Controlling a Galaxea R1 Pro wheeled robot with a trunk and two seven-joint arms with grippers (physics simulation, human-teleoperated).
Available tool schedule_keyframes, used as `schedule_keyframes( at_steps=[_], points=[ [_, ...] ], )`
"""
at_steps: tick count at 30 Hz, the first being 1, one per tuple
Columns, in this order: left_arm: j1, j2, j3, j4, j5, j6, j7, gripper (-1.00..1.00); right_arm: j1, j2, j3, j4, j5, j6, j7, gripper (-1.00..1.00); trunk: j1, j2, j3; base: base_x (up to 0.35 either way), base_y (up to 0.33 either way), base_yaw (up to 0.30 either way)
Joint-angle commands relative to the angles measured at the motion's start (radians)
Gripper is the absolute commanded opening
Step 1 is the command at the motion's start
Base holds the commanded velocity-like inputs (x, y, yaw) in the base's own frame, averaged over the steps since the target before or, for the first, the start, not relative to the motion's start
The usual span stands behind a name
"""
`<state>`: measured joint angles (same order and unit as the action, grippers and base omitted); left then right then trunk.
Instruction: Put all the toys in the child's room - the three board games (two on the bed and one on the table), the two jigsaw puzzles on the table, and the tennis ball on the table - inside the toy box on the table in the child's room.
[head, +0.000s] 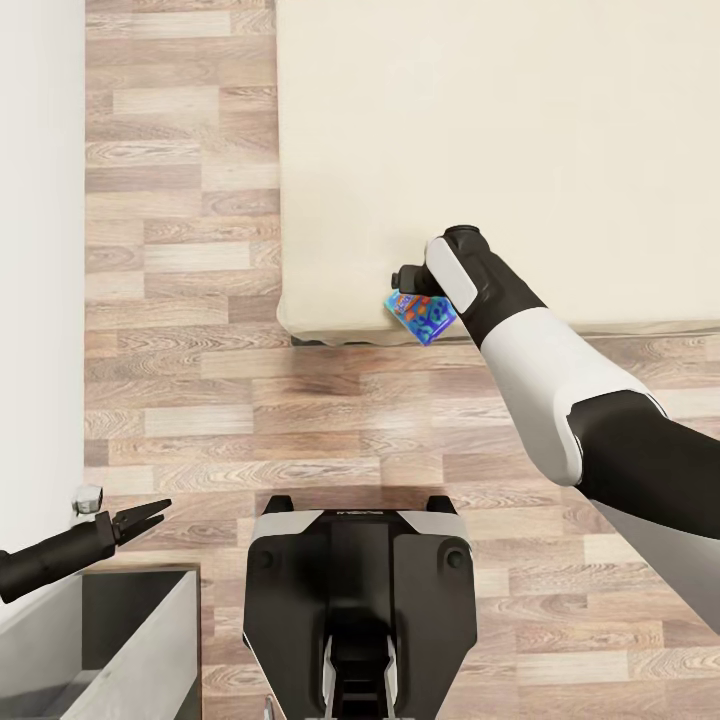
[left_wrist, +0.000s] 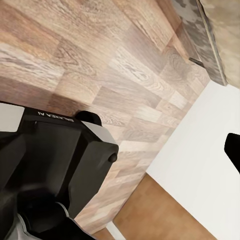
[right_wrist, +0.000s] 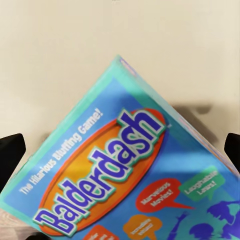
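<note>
Blue board game (head: 424, 317) sits at the bed's (head: 500, 150) near edge, tilted and overhanging the wood floor (head: 250, 400). I see my right gripper (head: 412, 288) reaching down over it; whether its fingers clamp the box I cannot tell. My left gripper (head: 150, 514) hangs open, holding nothing, above a grey box (head: 150, 640).

My base (head: 360, 600) is a black block with glossy angled panels, white trim at its upper corners and small pale lettering along its front edge; a round black knob sits on each shoulder. Beside the base, my right arm (head: 560, 390) alternates white shells and black joints, with a white strip over the wrist. My left arm (head: 60, 555) is matte black, ending in a tapered black pincer (head: 150, 515).
</note>
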<state>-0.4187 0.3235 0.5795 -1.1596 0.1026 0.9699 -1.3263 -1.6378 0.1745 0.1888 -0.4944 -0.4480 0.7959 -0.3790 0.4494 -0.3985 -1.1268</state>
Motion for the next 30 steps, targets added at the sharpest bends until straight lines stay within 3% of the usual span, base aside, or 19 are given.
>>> schedule_keyframes(
  at_steps=[1,9,14,23,30],
  points=[
    [0.000,0.000,0.000,0.000,0.002,0.009,-0.002,1.00,0.000,0.000,0.003,-0.002,-0.009,0.002,-0.010,1.00,0.001,-0.002,-0.001,0.000,0.000,0.000],
    [0.000,0.000,0.001,0.000,0.003,0.009,-0.003,1.00,0.000,0.000,0.002,-0.014,-0.008,0.004,-0.011,1.00,0.001,-0.002,-0.001,0.000,0.000,0.000],
    [0.000,0.000,0.002,0.000,0.003,0.009,-0.003,1.00,0.000,0.000,0.001,-0.075,-0.008,0.017,-0.011,1.00,0.001,-0.002,-0.001,0.000,0.000,0.000],
    [0.000,0.001,0.002,0.000,0.003,0.009,-0.005,1.00,0.000,0.000,0.000,-0.235,-0.008,0.114,-0.011,1.00,0.001,-0.002,-0.001,0.000,0.000,0.000],
    [0.000,0.002,0.002,0.000,0.003,0.009,-0.005,1.00,0.001,0.000,-0.001,-0.306,-0.010,0.186,-0.010,1.00,0.001,-0.002,-0.001,0.000,0.000,0.000]
  ],
)
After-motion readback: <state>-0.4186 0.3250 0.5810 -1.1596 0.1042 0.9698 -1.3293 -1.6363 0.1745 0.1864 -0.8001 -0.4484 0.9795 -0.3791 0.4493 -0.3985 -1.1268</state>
